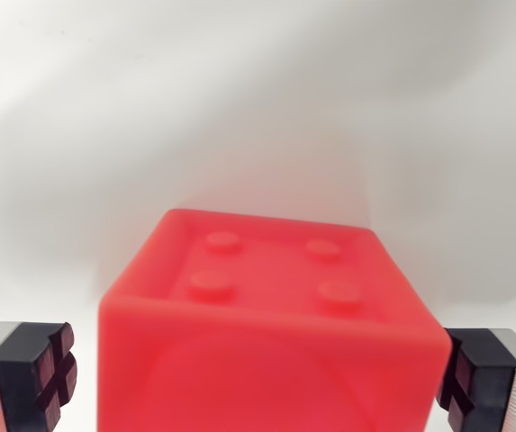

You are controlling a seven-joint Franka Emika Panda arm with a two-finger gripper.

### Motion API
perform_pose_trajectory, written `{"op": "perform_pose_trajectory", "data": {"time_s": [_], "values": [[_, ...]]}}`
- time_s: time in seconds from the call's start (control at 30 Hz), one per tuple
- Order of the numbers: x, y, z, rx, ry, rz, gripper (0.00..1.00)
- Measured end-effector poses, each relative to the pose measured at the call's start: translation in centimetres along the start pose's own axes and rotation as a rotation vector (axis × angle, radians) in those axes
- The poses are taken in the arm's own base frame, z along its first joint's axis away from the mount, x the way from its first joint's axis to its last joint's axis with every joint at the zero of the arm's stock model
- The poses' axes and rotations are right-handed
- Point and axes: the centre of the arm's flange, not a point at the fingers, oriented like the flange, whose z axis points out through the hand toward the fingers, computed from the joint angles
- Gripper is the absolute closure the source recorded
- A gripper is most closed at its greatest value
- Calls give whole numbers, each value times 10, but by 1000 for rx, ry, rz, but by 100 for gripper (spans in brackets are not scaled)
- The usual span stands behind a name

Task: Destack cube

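A red cube (271, 315) fills the lower middle of the wrist view, very close to the camera. Its top face is recessed and carries several round studs. My gripper (258, 382) straddles it and is open. The left fingertip pad (52, 378) stands a small gap off the cube's left side. The right fingertip pad (463, 382) sits right at the cube's right edge; I cannot tell whether it touches. Whatever lies under the cube is hidden below the frame.
A plain white surface and backdrop (258, 108) lie behind the cube, with a soft reddish glow just past its far edge. No other objects show.
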Motion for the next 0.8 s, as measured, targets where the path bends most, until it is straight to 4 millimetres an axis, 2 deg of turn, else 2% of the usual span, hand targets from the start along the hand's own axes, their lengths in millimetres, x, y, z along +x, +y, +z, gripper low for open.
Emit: {"op": "perform_pose_trajectory", "data": {"time_s": [0.37,0.8], "values": [[0,-1,-24,1,-1,0,0],[0,-1,-68,3,-2,0,0]]}}
